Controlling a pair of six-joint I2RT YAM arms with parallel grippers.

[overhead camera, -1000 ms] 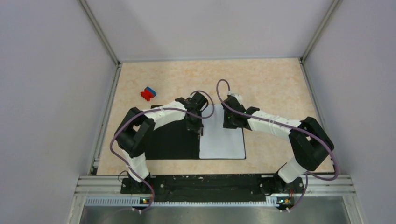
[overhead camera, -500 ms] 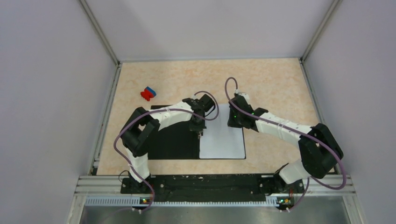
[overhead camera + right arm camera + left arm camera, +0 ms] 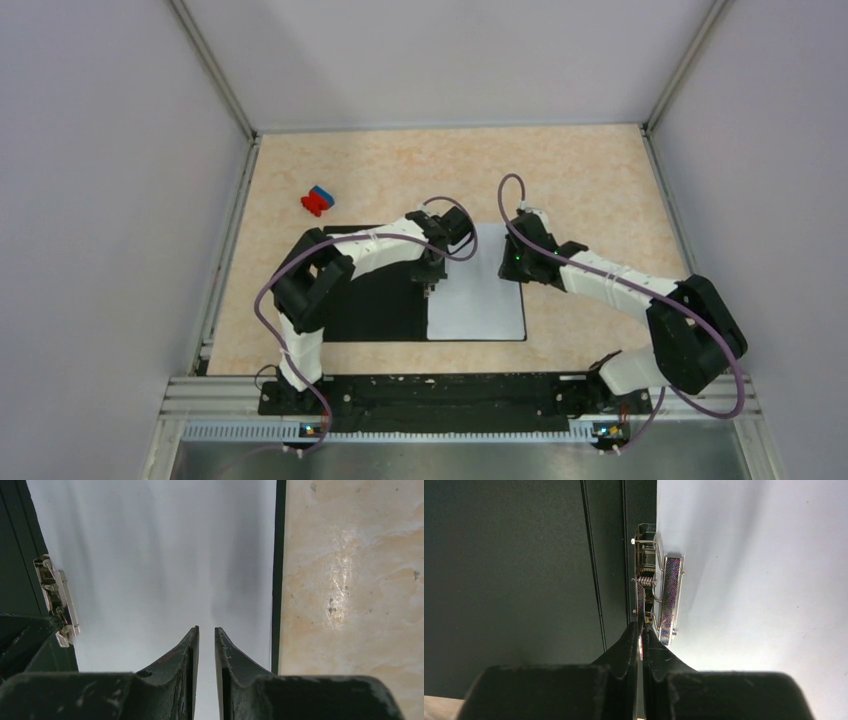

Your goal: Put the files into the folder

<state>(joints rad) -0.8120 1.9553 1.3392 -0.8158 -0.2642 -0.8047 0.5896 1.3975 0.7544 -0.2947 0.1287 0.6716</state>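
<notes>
Left jaws: closed, the fingertips [image 3: 630,637] pinching a thin metal strip of the spine clip [image 3: 663,595] at the fold of the folder [image 3: 380,310].
Right jaws: narrow, with a slim gap between the fingertips [image 3: 192,640] and nothing in it. They point at the top sheet of the files [image 3: 478,300], near its right edge.
Folder: open and flat on the desk [image 3: 400,170], black inside facing up. The left panel is bare and the right panel carries the files.
Files: white sheets on the right panel, left edge at the spine clip. A thin black margin of folder shows past their right edge. How many sheets there are cannot be told.
Writing: the top sheet's visible face is plain white in both wrist views.
Spine clip: silver, with a coil spring and a flat bar. The bar is at the sheets' left edge, but whether it presses on them cannot be told.
Block [image 3: 317,200]: small, red and blue, on the desk beyond the folder's far-left corner, apart from it.
</notes>
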